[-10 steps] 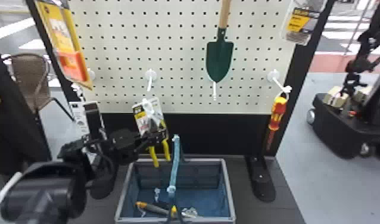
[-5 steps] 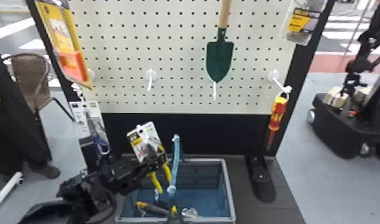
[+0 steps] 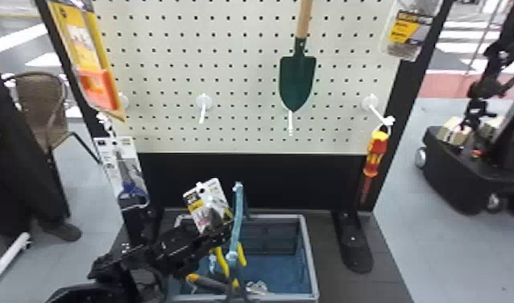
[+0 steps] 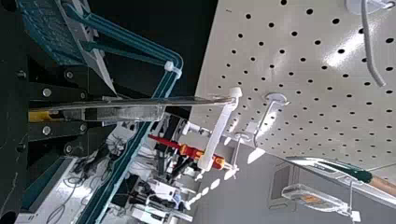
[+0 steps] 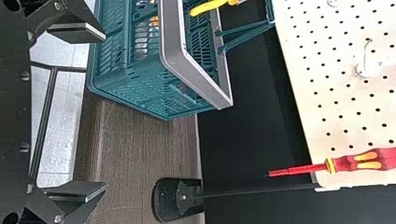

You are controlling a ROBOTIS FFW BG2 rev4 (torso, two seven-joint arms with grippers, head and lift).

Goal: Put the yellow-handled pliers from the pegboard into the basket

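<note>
Pliers (image 3: 221, 261) have lowered, clamped in left claw (image 3: 223, 233).

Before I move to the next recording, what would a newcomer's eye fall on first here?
Probably the yellow-handled pliers, on their card and gripped by the left fingers over the basket. Next comes the green trowel, hanging blade down against the pale pegboard. Then the red-and-yellow screwdriver, hanging from a hook by the board's right edge.

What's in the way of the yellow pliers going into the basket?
The raised basket handle crosses in front of the pliers in the head view, so it might catch them. Nothing else visible blocks them.
</note>
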